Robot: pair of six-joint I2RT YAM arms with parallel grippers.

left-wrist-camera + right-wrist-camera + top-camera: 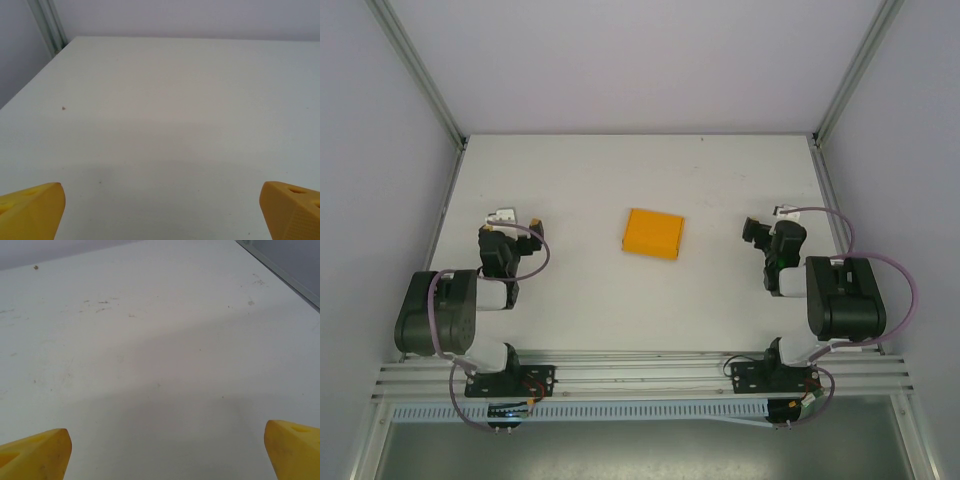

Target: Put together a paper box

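Observation:
The paper box (654, 233) lies flat in the middle of the white table (620, 170), an orange-yellow folded rectangle of card. My left gripper (518, 216) is raised above the table at the left, well apart from the box, with nothing in it. In the left wrist view my left gripper (162, 210) is open, its yellow fingertips (35, 207) at the bottom corners over bare table. My right gripper (767, 222) sits to the box's right, also apart from it. My right gripper (167, 450) in its own wrist view is open over bare table, with the yellow fingertips (292, 447) spread wide.
Grey walls with aluminium frame posts (420, 70) enclose the table on the left, back and right. A rail (640, 375) with both arm bases runs along the near edge. Cables loop beside each arm.

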